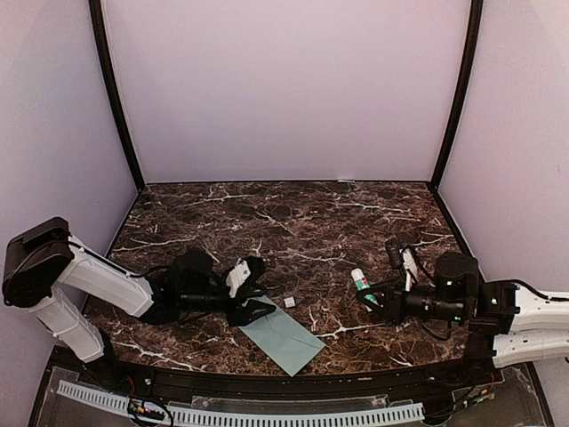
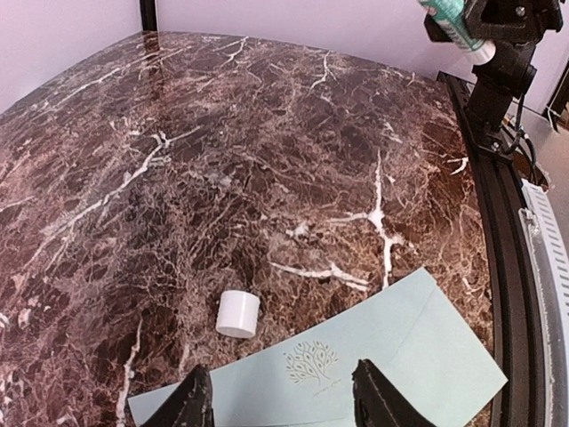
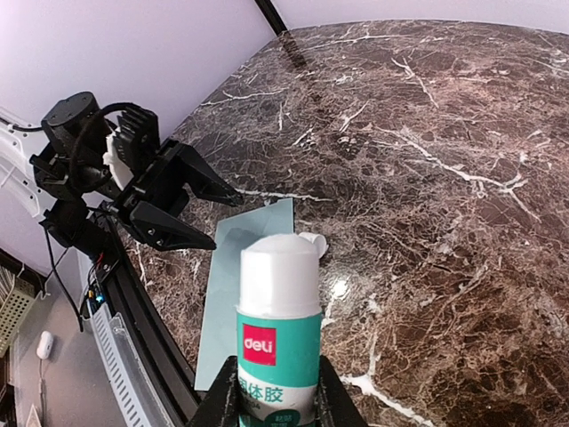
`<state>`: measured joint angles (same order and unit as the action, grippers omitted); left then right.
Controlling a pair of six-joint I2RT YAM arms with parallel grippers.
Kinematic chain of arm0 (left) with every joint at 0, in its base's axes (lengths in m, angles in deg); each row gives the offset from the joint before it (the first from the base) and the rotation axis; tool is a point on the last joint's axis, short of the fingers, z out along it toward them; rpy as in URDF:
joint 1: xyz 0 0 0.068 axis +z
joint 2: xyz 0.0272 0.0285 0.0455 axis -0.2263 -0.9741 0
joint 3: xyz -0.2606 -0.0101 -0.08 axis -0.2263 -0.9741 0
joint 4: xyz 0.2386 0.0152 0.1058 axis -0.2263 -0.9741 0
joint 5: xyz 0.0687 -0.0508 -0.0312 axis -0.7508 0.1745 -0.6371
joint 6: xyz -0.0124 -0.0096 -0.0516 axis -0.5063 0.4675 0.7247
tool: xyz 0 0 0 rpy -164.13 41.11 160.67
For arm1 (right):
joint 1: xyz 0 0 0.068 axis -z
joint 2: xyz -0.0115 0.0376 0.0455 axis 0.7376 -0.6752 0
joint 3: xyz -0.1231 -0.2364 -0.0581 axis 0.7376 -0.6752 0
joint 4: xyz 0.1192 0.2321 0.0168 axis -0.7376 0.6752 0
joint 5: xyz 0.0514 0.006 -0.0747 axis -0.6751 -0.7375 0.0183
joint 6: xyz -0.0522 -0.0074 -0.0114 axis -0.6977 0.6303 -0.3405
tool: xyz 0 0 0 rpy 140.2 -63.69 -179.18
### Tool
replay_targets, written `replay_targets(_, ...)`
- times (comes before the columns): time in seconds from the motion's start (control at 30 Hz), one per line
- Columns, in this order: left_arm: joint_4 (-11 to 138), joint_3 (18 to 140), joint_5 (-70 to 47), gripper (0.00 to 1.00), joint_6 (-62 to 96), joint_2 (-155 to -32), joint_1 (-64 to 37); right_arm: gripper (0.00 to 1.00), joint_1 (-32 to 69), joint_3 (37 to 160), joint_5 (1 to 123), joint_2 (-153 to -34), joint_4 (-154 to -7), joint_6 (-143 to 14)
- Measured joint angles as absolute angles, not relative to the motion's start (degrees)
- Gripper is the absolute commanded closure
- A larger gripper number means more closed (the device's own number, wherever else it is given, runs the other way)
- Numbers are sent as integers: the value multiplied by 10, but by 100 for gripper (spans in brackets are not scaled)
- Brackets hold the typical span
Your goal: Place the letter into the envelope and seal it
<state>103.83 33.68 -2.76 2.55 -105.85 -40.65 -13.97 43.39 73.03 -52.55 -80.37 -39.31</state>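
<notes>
At the 6 o'clock edge of the bench (image 1: 293, 222), the envelope (image 1: 283, 339) lay flat. The left arm stretched low toward 3 o'clock, its tool (image 1: 256, 287) spread wide over the envelope's 10 o'clock corner. The right arm reached toward 9 o'clock, its tool (image 1: 372, 296) clamped on an uncapped glue stick (image 1: 359, 279). A white cap (image 1: 290, 302) stood just beside the envelope at 12 o'clock.
</notes>
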Motion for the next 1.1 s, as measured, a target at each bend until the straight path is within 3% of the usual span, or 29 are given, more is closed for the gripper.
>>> replay_targets(0.3,1098,361,-22,47,23,-1174,-407,100,-155,421,740,-497,-807,-386)
replay_targets(1.1,1158,424,-35,52,16,-1290,-406,100,-183,418,747,-501,-811,-378)
